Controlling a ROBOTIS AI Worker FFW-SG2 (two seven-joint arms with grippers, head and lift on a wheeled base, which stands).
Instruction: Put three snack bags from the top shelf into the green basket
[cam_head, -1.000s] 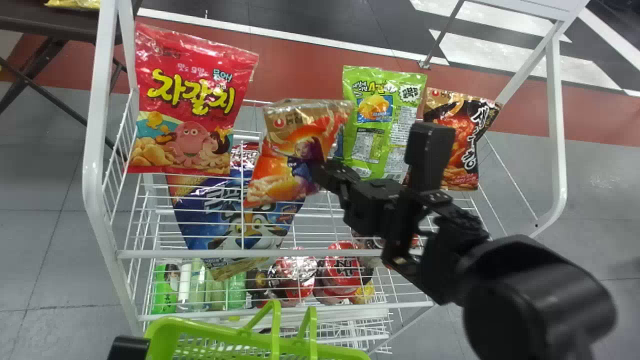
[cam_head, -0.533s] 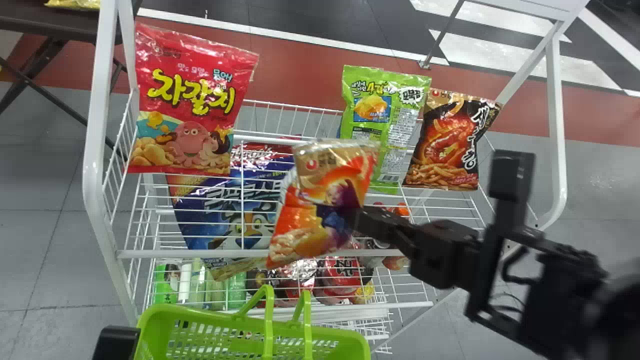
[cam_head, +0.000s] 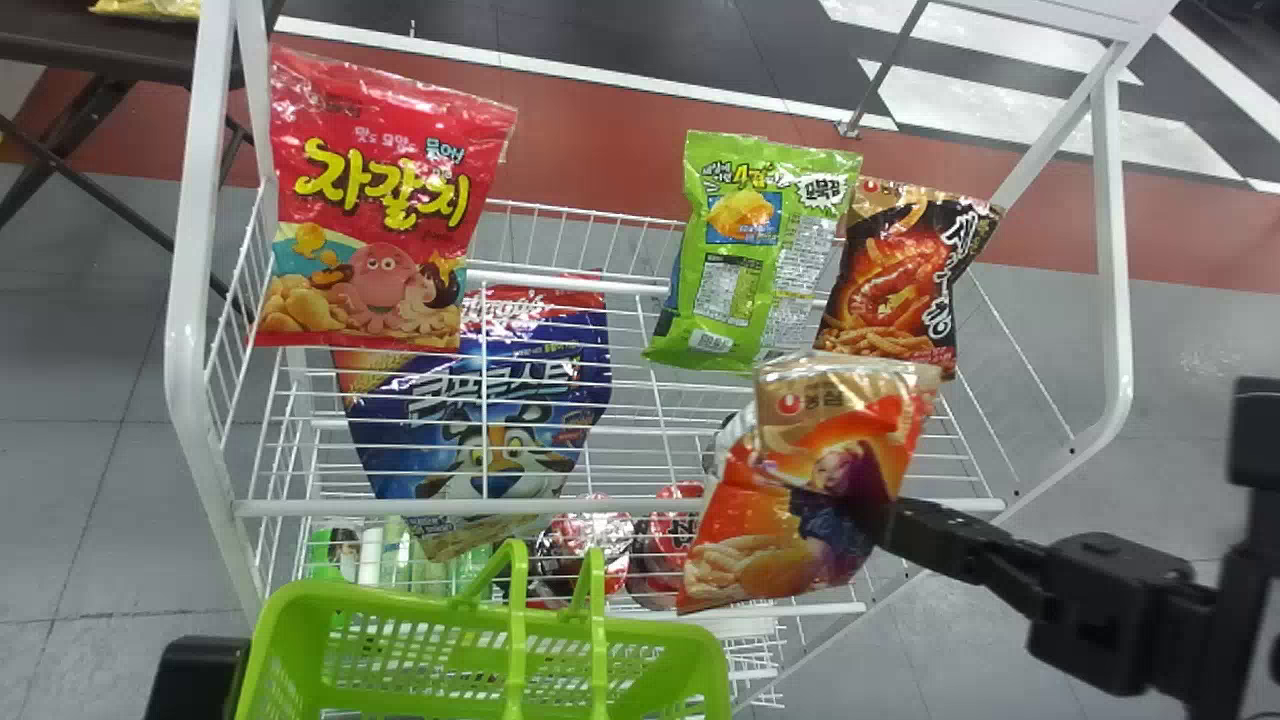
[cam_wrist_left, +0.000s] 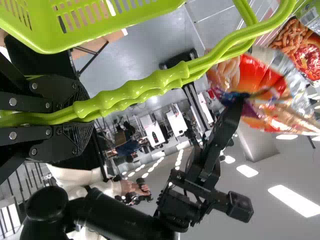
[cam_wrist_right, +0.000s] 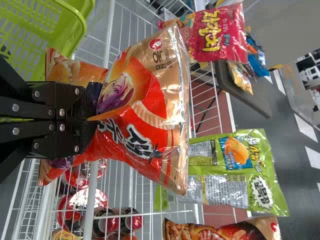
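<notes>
In the head view my right gripper (cam_head: 890, 525) is shut on an orange snack bag (cam_head: 800, 480), held in front of the rack, right of and above the green basket (cam_head: 480, 640). The right wrist view has this gripper (cam_wrist_right: 92, 119) pinching the orange bag (cam_wrist_right: 145, 110) at its middle. A black part of my left arm (cam_head: 195, 680) is at the basket's left side; in the left wrist view that gripper (cam_wrist_left: 82, 114) is shut on the basket handles (cam_wrist_left: 145, 90). On the top shelf stand a red bag (cam_head: 385, 200), a green bag (cam_head: 760, 250) and a black bag (cam_head: 900, 280).
The white wire rack (cam_head: 620, 508) has upright frame posts on both sides. Beneath its top shelf are a blue bag (cam_head: 480, 410), red cups (cam_head: 600, 530) and green bottles. A dark table (cam_head: 100, 45) stands behind at the left.
The right arm has drawn the orange bag rightward and down, away from the top shelf. The basket has shifted slightly left and up. The green bag's lower end has swung left.
</notes>
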